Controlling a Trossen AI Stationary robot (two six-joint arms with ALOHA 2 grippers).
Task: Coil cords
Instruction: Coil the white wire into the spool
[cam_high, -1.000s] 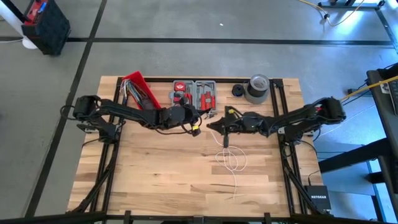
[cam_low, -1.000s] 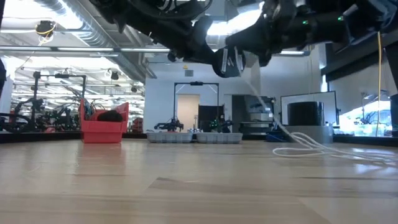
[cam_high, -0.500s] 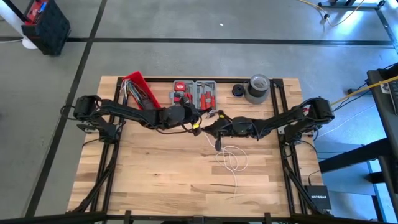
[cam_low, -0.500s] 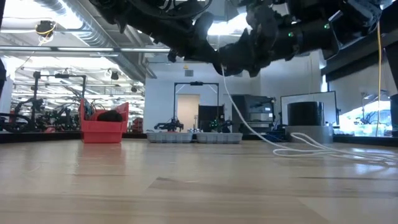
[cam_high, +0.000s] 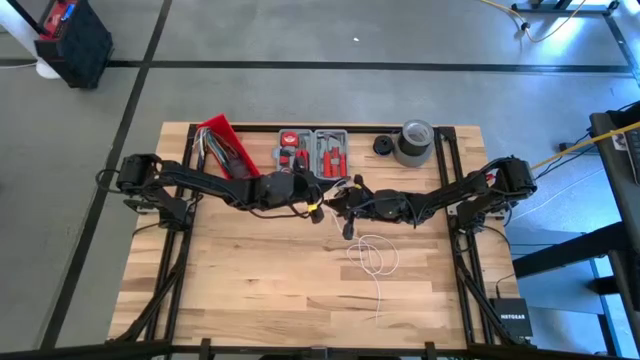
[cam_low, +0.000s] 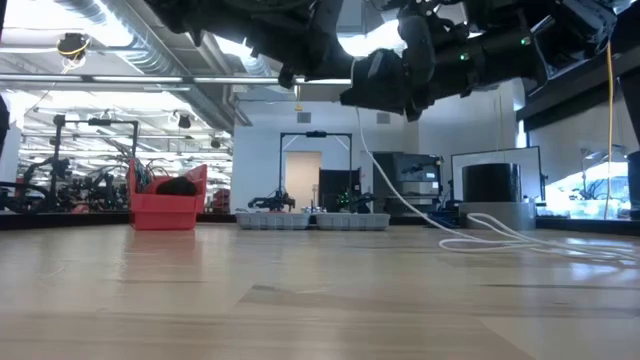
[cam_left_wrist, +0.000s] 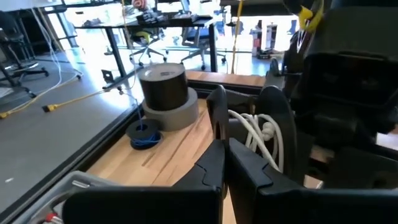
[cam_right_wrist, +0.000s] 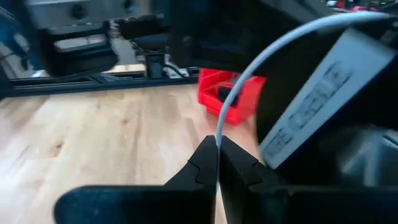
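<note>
1. Right gripper (cam_right_wrist: 217, 163) is clenching the white cord (cam_right_wrist: 249, 78) between its closed fingers, up in the air over the middle of the table (cam_high: 250, 290), toward the far edge.
2. I am seeing the left gripper (cam_left_wrist: 225, 163) pinched fully closed too, hanging right beside the right one; I cannot tell whether it is holding anything, though white cord strands are bunching just past its fingertips.
3. From the right gripper, the white cord is dropping to the surface and lying in loose loops (cam_high: 375, 255) right of centre, its tail trailing toward the near edge.
4. I am not finding the black cord.
</note>
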